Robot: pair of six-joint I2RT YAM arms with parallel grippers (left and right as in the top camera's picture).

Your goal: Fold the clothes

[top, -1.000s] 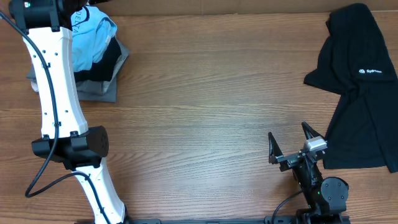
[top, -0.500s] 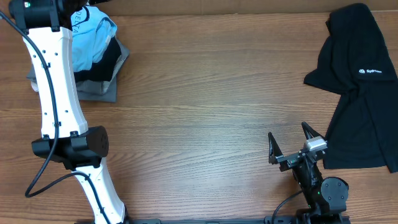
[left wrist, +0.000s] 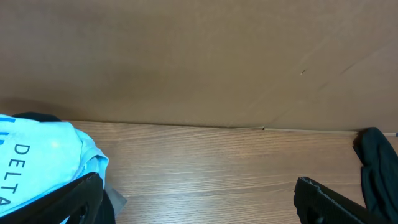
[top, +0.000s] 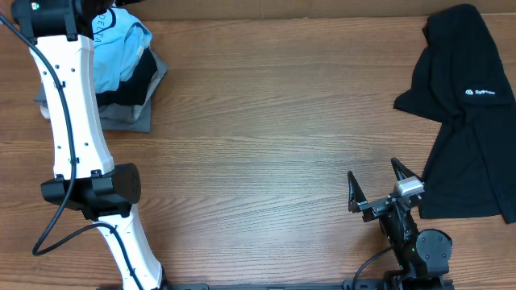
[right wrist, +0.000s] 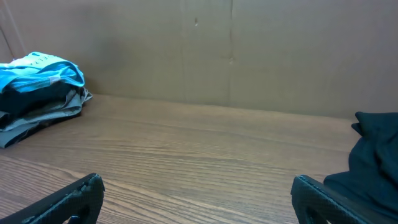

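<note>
**Nothing Has Moved**

The clothes and both arms sit just as they did a second ago. The light-blue T-shirt lies on top of a small pile at the far left corner of the table. The black garment lies spread along the table's right side. The left gripper hangs over the table's far left corner, jaws wide, holding nothing. The right gripper sits at the table's near edge, just beside the black garment, wide and empty too.

At the far left corner I see a light-blue T-shirt with printed lettering over black and grey layers. Along the right edge, a black garment carries a small white logo; the table is brown wood-grain.
</note>
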